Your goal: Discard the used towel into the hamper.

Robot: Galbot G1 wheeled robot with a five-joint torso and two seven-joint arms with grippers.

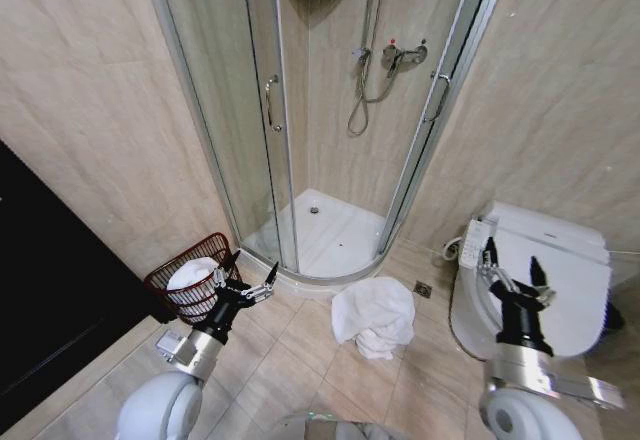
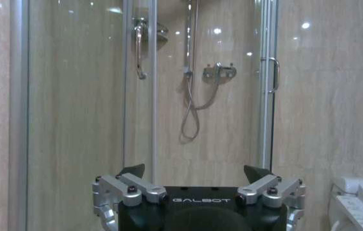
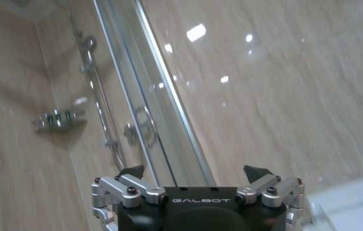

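Note:
A crumpled white towel (image 1: 374, 316) lies on the tiled floor in front of the shower, between my two arms. The hamper (image 1: 192, 278), a small dark reddish-brown wire basket with something white inside, stands by the left wall. My left gripper (image 1: 250, 278) is open, raised just right of the hamper's rim, and holds nothing. My right gripper (image 1: 513, 261) is open too, held up over the toilet, well right of the towel. In each wrist view the fingers (image 2: 132, 170) (image 3: 130, 172) stand wide apart with wall and glass beyond them.
A curved glass shower cubicle (image 1: 300, 130) with a white tray fills the back corner. A white toilet (image 1: 560, 270) stands at the right. A floor drain (image 1: 423, 288) sits near the towel. A dark panel (image 1: 40, 290) runs along the left.

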